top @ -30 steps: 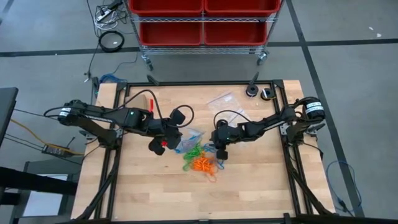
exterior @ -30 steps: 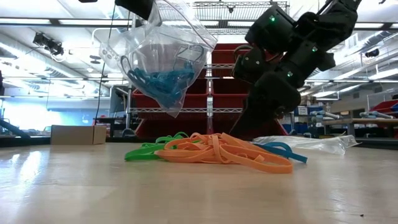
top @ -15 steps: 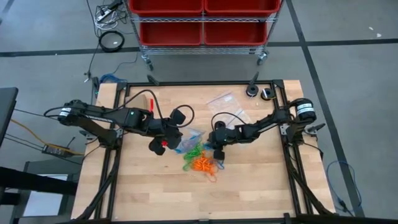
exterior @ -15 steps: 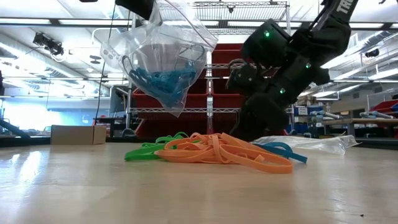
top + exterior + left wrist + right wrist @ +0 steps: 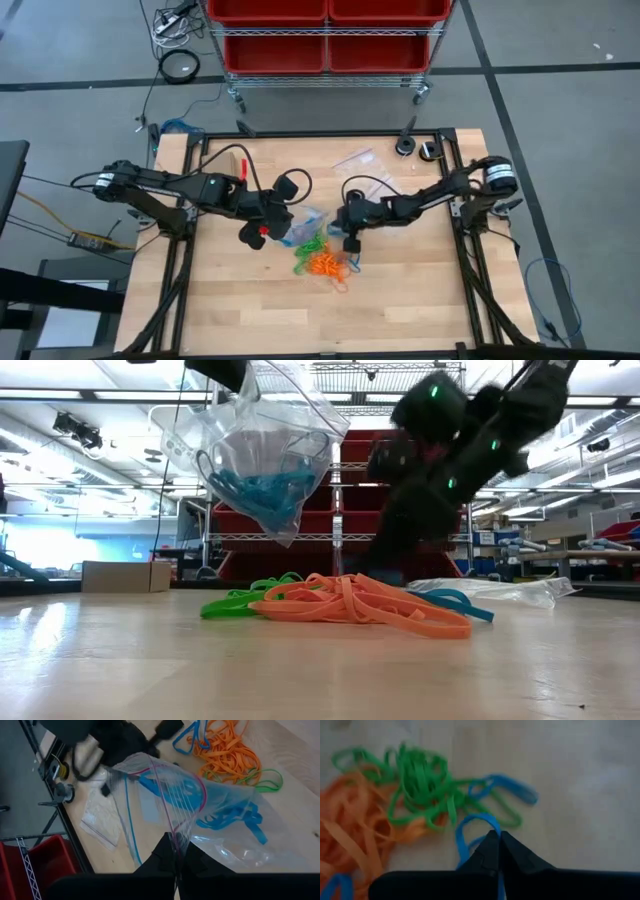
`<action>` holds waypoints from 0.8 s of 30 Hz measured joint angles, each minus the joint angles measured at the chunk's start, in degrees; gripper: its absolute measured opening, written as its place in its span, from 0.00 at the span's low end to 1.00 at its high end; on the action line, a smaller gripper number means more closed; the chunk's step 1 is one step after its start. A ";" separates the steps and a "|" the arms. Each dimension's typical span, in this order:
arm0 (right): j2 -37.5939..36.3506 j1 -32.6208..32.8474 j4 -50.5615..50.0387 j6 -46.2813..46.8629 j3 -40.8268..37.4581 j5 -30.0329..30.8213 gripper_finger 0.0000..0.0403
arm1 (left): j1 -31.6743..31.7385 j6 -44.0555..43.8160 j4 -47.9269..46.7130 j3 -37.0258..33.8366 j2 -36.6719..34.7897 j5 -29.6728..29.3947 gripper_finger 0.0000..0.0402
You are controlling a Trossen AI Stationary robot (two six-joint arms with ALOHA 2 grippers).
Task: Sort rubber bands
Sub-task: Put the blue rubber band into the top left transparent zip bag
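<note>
**Right pincer nips a blue band; left pincer holds bag aloft**

Left pincer (image 5: pixel 176 851) is clenched on the rim of a clear zip bag (image 5: pixel 200 815), held up off the surface (image 5: pixel 400 300). In the low view the bag (image 5: pixel 262 455) hangs tilted with blue rubber bands (image 5: pixel 262 488) bunched at its bottom; the left arm itself is cut off at the picture's top edge there. From above the bag is partly hidden under the left pincer (image 5: pixel 262 228), a pale blue stretch of it showing beside the pincer.

Right pincer (image 5: pixel 497 840) is closed, fingertips together on a blue band (image 5: pixel 470 827) at the edge of the loose pile; the band's lower part disappears behind the dark fingers, so how much is gripped is hard to tell. In the high view the right pincer (image 5: pixel 350 240) sits just beside the pile, near the surface's middle. In the low view the right arm is motion-blurred and its fingertips are hidden behind the pile.

The pile: orange bands (image 5: pixel 350 602), green bands (image 5: pixel 240 600), a few blue ones (image 5: pixel 455 600) lying tangled on the surface. Single loops cannot be counted.

A second clear bag (image 5: pixel 500 590) lies flat behind the pile, partly blocked. A tan cardboard box (image 5: pixel 122 576) stands farther back.
</note>
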 joint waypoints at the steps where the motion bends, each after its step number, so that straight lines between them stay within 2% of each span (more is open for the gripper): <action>1: -1.80 0.25 -0.77 -0.54 0.00 0.45 0.00 | 0.00 -0.02 -0.02 0.00 0.00 0.00 0.00; 8: -17.78 1.58 -10.44 -2.62 0.00 5.29 0.00 | 0.00 0.07 0.32 0.00 0.00 0.00 0.00; 11: -24.69 2.12 -10.41 -3.32 0.01 8.12 0.00 | 0.00 0.09 0.44 0.00 0.00 0.00 0.00; 14: -28.42 2.15 -10.13 -4.25 2.38 8.46 0.00 | 0.00 0.13 0.68 0.00 0.00 0.00 0.00; 18: -26.81 2.15 -11.40 -8.66 9.42 8.01 0.00 | 0.00 0.24 0.96 0.00 0.00 0.02 0.00; 24: -17.53 1.12 -19.73 -12.91 22.65 5.17 0.00 | 0.00 0.39 2.40 0.00 0.00 0.02 0.00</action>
